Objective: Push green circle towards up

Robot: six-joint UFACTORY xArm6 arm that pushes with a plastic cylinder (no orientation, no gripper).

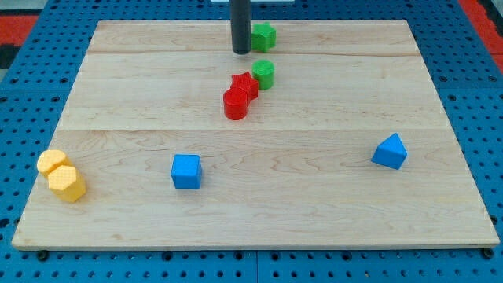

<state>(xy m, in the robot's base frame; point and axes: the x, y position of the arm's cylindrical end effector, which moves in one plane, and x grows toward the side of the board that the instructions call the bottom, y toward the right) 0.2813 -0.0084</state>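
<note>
The green circle (264,74) is a short green cylinder standing near the view's top middle of the wooden board (314,204). It touches a red star block (244,84) on its left. A red cylinder (235,104) sits just below-left of the star. A second green block, angular in shape (263,35), lies near the board's top edge. My tip (240,52) is the end of a dark rod coming down from the view's top. It stands left of the angular green block and above-left of the green circle, with a small gap to both.
A blue cube (186,171) lies lower left of centre. A blue angular block (390,151) lies at the right. Two yellow blocks (61,176) sit together near the board's left edge. A blue pegboard (47,79) surrounds the board.
</note>
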